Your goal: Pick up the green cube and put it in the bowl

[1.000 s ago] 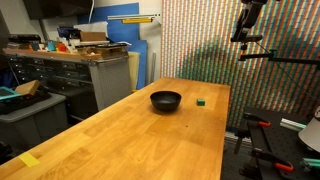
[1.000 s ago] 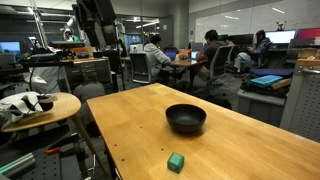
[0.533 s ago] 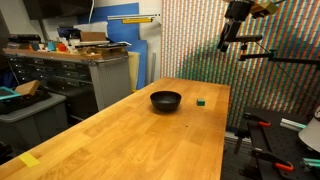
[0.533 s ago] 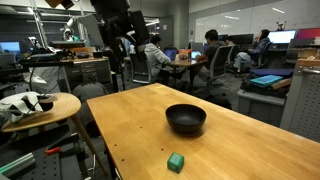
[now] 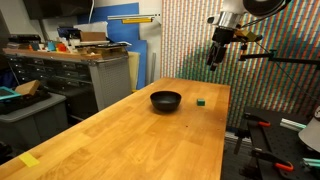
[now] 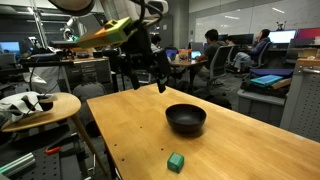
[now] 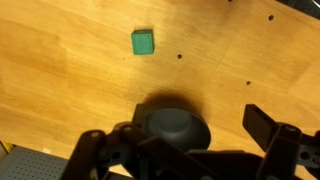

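Hovering well above bowl (image 5: 166, 100): gripper (image 5: 213, 60), jaws released, empty. Green cube (image 5: 200, 101) just beside bowl on desk (image 5: 140, 140).

The bowl (image 5: 166, 100) and the cube (image 5: 200, 101) both sit on the tabletop (image 5: 120, 140), near each other but apart. In an exterior view, the cube lies to the right of the bowl, toward the tabletop's far end. In an exterior view, the cube (image 6: 176, 162) lies in front of the bowl (image 6: 186, 119), close to the near edge of the tabletop (image 6: 130, 120). The claw (image 5: 214, 58) hangs in the air well above both; it (image 6: 149, 85) shows behind the bowl and to its left. In the wrist view, the bowl (image 7: 172, 118) lies low in the frame, and the cube (image 7: 143, 42) lies above it, slightly left.
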Available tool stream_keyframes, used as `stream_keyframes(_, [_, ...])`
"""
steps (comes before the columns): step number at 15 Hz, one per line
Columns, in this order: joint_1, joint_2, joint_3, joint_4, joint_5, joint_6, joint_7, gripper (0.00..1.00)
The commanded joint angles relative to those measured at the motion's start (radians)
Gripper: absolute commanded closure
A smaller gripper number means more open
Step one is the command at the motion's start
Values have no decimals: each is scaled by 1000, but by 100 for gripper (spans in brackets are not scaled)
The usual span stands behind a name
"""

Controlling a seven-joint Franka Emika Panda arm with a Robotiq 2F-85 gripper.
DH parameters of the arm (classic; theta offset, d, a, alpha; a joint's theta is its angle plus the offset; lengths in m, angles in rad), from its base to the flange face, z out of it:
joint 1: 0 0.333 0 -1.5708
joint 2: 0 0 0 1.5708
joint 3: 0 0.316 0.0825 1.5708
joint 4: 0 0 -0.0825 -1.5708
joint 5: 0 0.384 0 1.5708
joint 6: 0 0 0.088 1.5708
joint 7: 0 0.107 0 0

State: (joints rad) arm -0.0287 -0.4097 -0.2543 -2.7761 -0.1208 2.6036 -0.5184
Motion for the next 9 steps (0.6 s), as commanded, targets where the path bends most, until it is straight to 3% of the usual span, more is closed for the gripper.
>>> stream_keyframes(1, [33, 120, -22, 0, 41, 114, -63, 0])
stream_keyframes(9, [73, 324, -22, 0, 243, 278, -281, 0])
